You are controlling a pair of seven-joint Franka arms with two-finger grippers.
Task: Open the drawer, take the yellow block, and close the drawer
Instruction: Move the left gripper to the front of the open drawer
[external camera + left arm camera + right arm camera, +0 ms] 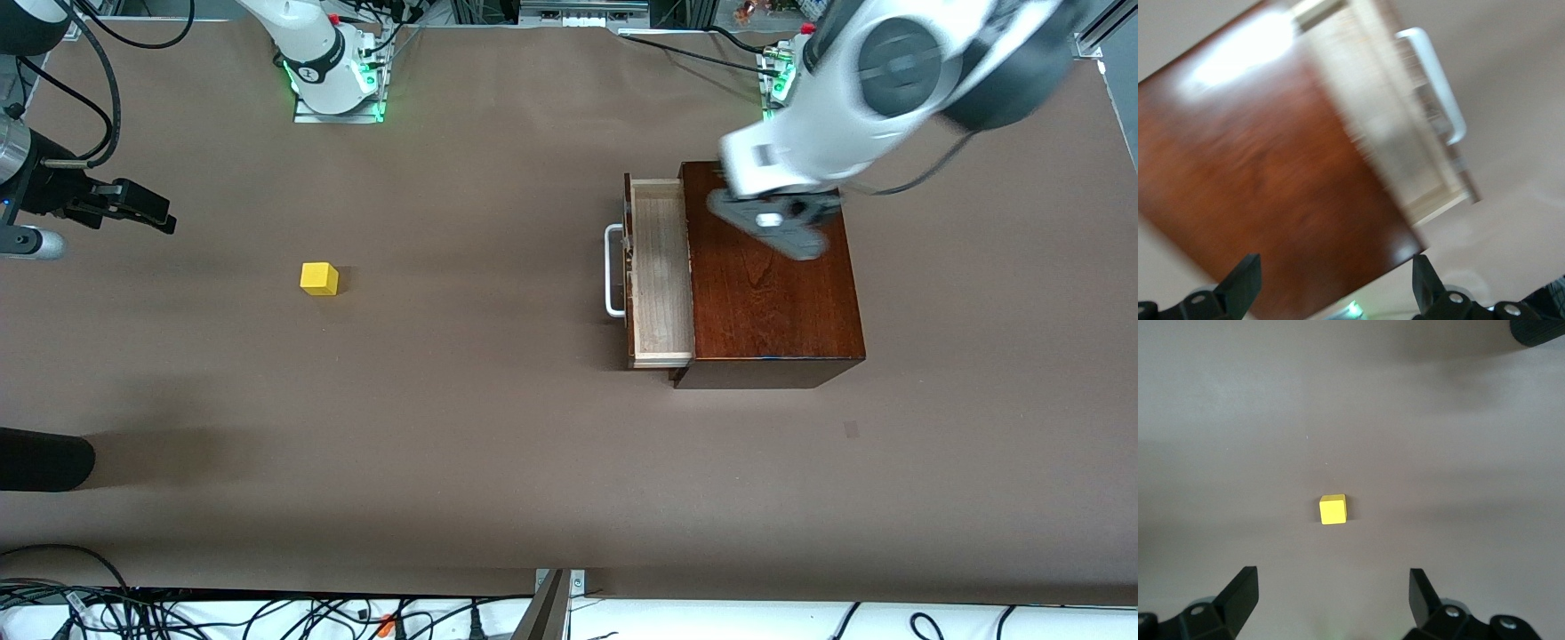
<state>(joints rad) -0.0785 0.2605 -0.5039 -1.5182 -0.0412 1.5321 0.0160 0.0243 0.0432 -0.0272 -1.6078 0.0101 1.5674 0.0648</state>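
We find the drawer (660, 271) part open at centre right of the front view. The yellow block (319, 278) sits on the table (498, 444) at centre left. The left gripper (1331, 283), spread wide and empty, hangs over the box (769, 284). The right gripper (1331, 597), wide and empty, waits at the left edge.

Glossy dark wooden box (773, 284), pale raw-wood drawer (660, 276), matt brown table (444, 400).

The front camera looks down on the whole worktop (498, 427) from high up, facing the arm bases. The left wrist camera views the drawer (1405, 133) close up; the right wrist camera looks down on the yellow block (1333, 509). The front view shares both.
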